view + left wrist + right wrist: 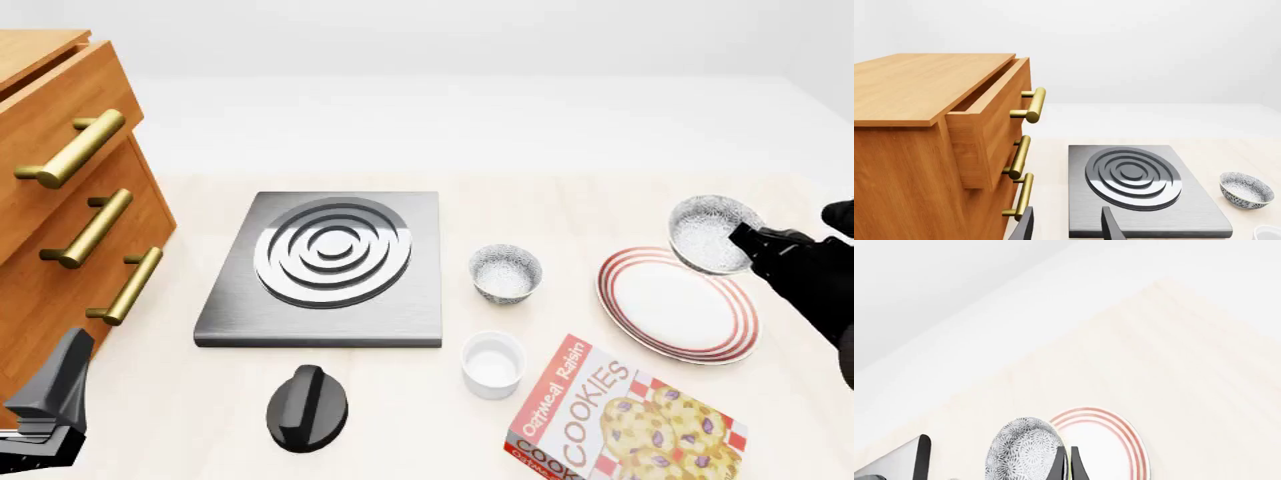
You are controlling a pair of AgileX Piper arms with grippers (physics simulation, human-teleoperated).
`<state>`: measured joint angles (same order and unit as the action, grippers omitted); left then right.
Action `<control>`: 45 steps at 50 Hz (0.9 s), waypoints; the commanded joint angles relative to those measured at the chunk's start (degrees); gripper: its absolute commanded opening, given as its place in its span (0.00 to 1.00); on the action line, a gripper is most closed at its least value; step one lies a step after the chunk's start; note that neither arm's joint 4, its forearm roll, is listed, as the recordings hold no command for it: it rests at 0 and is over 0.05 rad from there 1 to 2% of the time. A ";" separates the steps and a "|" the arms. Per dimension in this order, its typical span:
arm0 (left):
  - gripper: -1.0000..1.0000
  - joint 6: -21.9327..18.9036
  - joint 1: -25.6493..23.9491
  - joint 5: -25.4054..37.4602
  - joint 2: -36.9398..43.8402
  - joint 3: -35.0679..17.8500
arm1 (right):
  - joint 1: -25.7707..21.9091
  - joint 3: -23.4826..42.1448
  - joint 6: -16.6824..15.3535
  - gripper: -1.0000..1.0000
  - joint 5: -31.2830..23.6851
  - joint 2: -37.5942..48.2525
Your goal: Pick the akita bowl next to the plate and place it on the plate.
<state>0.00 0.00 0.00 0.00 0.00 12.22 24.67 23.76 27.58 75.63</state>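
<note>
Twin bowl [506, 272], ramekin [493, 364], cookie box [625, 418] beside plate [677, 304].

1. Counter [561, 200]: pale wood look, faint grain, matt.
2. Drawer chest [54, 230]: warm orange wood with visible grain, satin; its bar handles [74, 148] look like brushed brass metal.
3. Hob [327, 265]: dark grey metal slab, smooth, with glossy ringed grooves that catch light.
4. Knob [307, 405]: black, smooth, like plastic, slight sheen.
5. Bowl [714, 232] at the right pincer [754, 245]: speckled grey-and-white glaze, ceramic look.
6. Plate [677, 305] just beside that pincer: smooth white glaze, thin red rings.
7. Ramekin [493, 365]: plain white, smooth.
8. Cookie box [621, 415]: printed card.
9. Pincers: matt black.
</note>
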 commanded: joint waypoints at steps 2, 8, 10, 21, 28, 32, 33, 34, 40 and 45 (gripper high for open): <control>1.00 0.00 0.00 0.00 0.00 0.00 | -0.45 -1.21 0.09 0.00 1.97 1.19; 1.00 0.00 0.00 0.00 0.00 0.00 | -0.84 -1.87 -0.11 0.00 3.12 2.29; 1.00 0.00 0.00 0.00 0.00 0.00 | -0.81 -2.11 -0.29 0.00 3.73 2.87; 1.00 0.00 0.00 0.00 0.00 0.00 | -1.04 -3.11 -0.80 0.00 6.17 5.40; 1.00 0.00 0.00 0.00 0.00 0.00 | -0.91 -2.98 -1.03 0.00 7.17 7.11; 1.00 0.00 0.00 0.00 0.00 0.00 | -0.82 -2.96 -1.17 0.00 7.45 7.66; 1.00 0.00 0.00 0.00 0.00 0.00 | -0.79 -2.95 -1.19 0.00 7.48 7.74; 1.00 0.00 0.00 0.00 0.00 0.00 | -0.77 -2.95 -1.22 0.00 7.60 7.90; 1.00 0.00 0.00 0.00 0.00 0.00 | -0.53 -2.74 -1.54 0.00 8.26 9.18; 1.00 0.00 0.00 0.00 0.00 0.00 | -0.05 -2.42 -2.02 0.00 8.87 10.53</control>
<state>0.00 0.00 0.00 0.00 0.00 11.68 21.74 22.11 35.21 84.23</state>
